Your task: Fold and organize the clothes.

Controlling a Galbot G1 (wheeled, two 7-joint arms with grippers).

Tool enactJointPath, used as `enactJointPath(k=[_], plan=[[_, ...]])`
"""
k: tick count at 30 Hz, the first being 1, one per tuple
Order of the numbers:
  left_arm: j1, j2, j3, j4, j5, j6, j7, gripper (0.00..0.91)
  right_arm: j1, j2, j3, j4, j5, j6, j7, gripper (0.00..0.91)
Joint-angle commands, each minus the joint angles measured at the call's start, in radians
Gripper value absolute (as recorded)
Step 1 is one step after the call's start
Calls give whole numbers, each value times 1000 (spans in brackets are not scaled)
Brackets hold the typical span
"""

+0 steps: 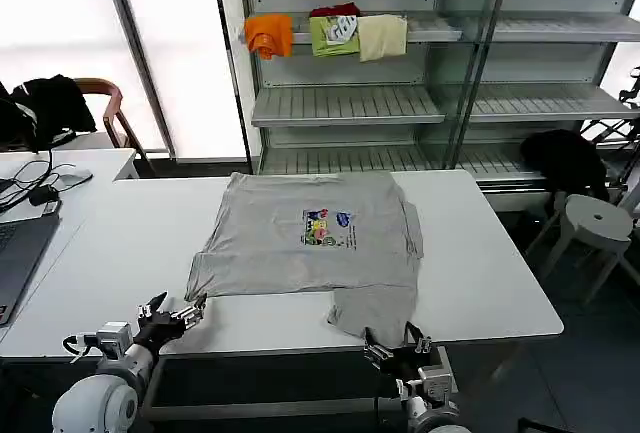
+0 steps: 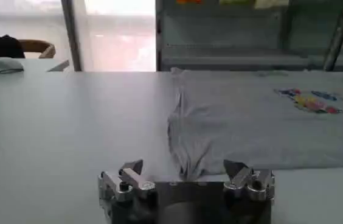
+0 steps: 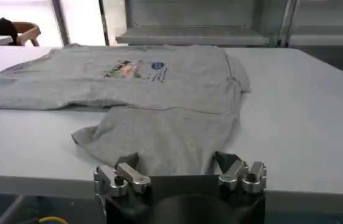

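A light grey shirt [image 1: 310,238] with a small multicoloured chest print [image 1: 327,227] lies spread on the white table [image 1: 480,273]. One sleeve flap [image 1: 375,308] hangs toward the front edge. My left gripper [image 1: 178,313] stands open at the shirt's near left corner [image 2: 187,161], its fingers on either side of the bunched hem. At the front edge, below the sleeve flap [image 3: 165,143], my right gripper [image 1: 395,338] is open too, the cloth's edge lying between its fingertips [image 3: 129,161].
A laptop [image 1: 20,253] and cables lie on the table at the left. Behind the table stands a metal shelf [image 1: 345,103] holding orange, green and cream folded garments [image 1: 330,35]. A white stool [image 1: 595,223] with a black bundle [image 1: 565,158] is at the right.
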Motion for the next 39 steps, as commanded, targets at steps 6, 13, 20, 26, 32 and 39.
enactJointPath(k=[6, 13, 20, 26, 32, 39], plan=[[-1, 2, 8, 29, 6, -8, 2, 20, 1, 0, -19, -8, -3, -1, 19, 0], [12, 2, 7, 18, 6, -19, 13, 0, 1, -9, -21, -5, -3, -1, 22, 0], [14, 3, 4, -23, -18, -27, 10, 0, 4, -4, -11, 28, 18, 67, 37, 0], [-6, 0, -5, -45, -50, -64, 7, 0, 32, 3, 6, 64, 20, 98, 45, 0], [-57, 2, -13, -52, -101, -63, 4, 0, 110, 20, 31, 65, 19, 85, 32, 0], [-167, -21, -2, -3, -137, -26, 9, 0, 307, 46, 63, -46, -9, 29, 2, 0]])
